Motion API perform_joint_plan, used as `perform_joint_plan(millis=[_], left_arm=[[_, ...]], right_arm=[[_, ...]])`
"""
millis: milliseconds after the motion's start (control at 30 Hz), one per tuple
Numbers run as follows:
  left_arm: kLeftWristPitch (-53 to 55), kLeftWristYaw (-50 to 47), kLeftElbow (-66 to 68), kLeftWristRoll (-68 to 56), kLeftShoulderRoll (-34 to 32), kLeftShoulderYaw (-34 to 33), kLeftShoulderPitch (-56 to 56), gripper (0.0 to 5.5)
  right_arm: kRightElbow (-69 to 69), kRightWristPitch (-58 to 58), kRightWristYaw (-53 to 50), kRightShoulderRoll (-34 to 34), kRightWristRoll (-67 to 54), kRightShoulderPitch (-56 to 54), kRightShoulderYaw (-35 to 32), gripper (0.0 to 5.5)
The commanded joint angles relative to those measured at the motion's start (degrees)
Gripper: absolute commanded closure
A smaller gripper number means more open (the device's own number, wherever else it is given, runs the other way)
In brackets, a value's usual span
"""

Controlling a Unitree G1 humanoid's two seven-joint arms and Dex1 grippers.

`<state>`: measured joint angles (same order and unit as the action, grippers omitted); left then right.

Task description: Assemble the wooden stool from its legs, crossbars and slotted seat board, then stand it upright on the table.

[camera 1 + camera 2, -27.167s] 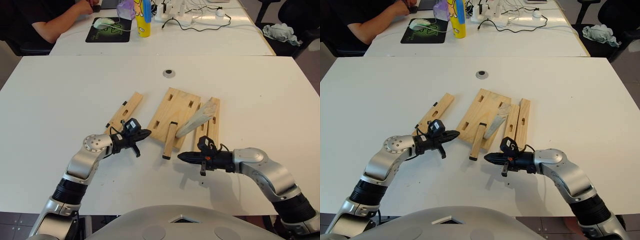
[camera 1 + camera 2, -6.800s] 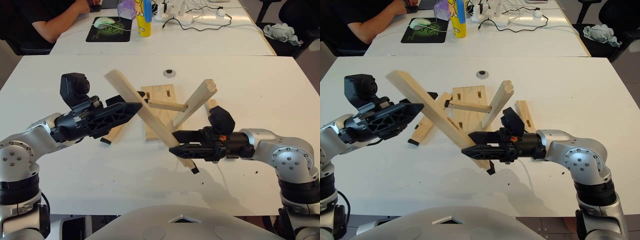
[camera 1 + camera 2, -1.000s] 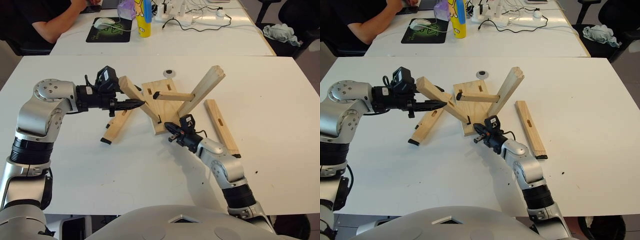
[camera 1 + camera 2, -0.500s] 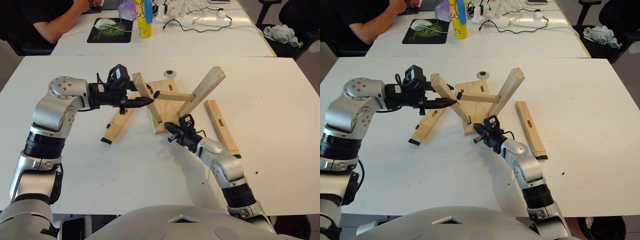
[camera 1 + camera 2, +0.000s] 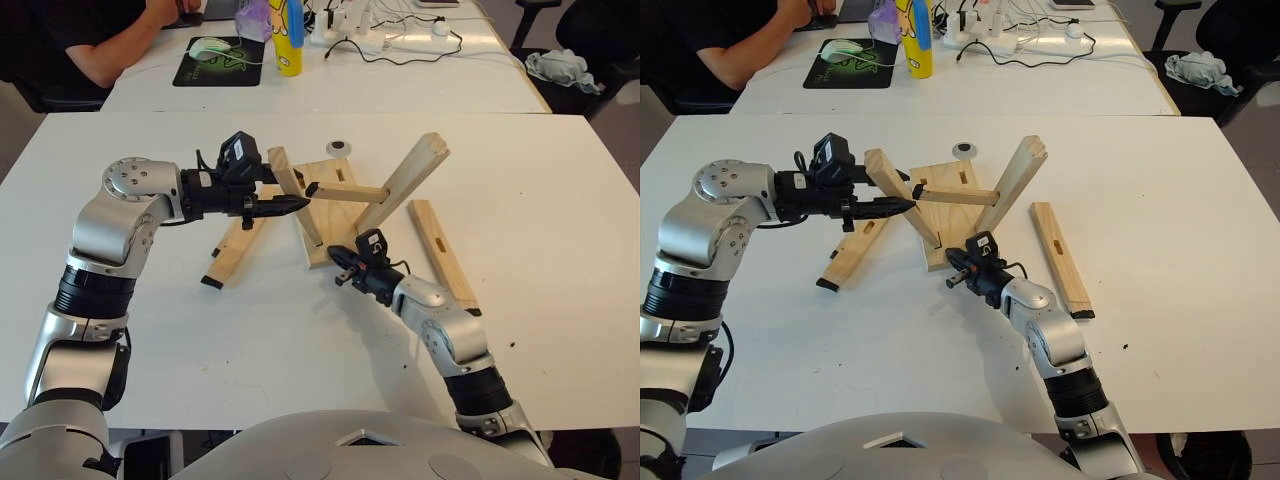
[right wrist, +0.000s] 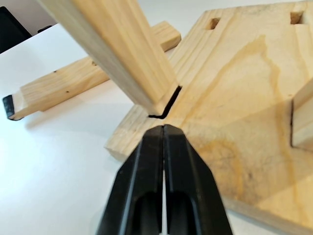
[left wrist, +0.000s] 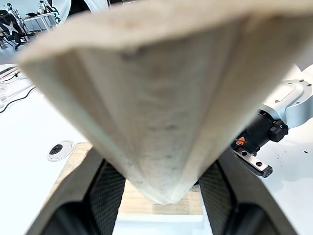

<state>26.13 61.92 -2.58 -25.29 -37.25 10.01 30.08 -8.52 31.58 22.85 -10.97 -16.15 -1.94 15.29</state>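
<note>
Everything is pale pine, square-cut, with the grain showing. At the centre of the head view the slotted seat board [image 5: 335, 222] lies flat on the white counter [image 5: 560, 200], with rectangular slots near its edges. Two legs rise from it in a V, a thin crossbar [image 5: 350, 190] jutting from the right one, its black-tipped end still free of the left. The left hand [image 5: 288, 203] pinches the left leg [image 5: 279, 167]; the right leg [image 5: 412, 178] stands free. The right hand [image 5: 340, 277] has its black fingers [image 6: 146, 196] pressed together and empty at the board's near corner; whether they touch it is unclear. One slotted plank [image 5: 232, 252] lies left of the board, partly hidden. Another plank [image 5: 443, 255] lies to the right, its near end capped in black.
</note>
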Motion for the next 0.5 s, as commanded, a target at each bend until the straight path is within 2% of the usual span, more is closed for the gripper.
perform_joint_plan(millis=[33, 167, 300, 500], left_arm=[[2.78, -0.66, 2.23, 2.90, -0.99, 1.98, -4.50, 3.43], [3.45, -0.99, 1.14, 2.34, -1.27, 1.53, -4.84, 3.43], [4.28, -1.16, -0.03, 1.69, -1.35, 1.11, -4.89, 3.43], [5.26, -0.96, -0.88, 1.21, -1.39, 0.82, -4.30, 3.43]], right_arm=[[0.14, 2.61, 2.03, -1.43, -0.65, 3.19, 0.38, 5.50], [-8.80, 0.13, 5.85, -1.60, -6.26, 4.47, -2.45, 5.50], [-18.79, 4.04, 5.51, -1.31, -13.01, 5.30, -5.43, 5.50], [-29.38, 11.50, -1.69, 2.35, -22.92, -1.56, -8.79, 5.50]])
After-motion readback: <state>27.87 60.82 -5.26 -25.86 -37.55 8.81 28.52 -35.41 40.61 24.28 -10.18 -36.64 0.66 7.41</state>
